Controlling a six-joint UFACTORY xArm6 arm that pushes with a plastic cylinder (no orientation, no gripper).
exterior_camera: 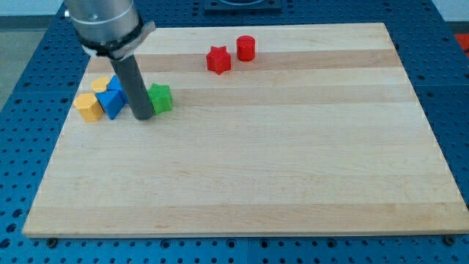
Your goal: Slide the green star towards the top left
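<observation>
The green star (160,97) lies on the wooden board (249,161) at the view's left, in its upper half. My tip (143,116) rests on the board right at the star's lower left side, touching or nearly touching it. The rod rises up and to the left from there and hides part of the blue blocks behind it.
Left of the rod a blue block (112,100) sits against a yellow block (89,107), with another yellow block (102,83) and a blue piece (118,83) behind. A red star (218,60) and a red cylinder (245,48) lie near the top middle.
</observation>
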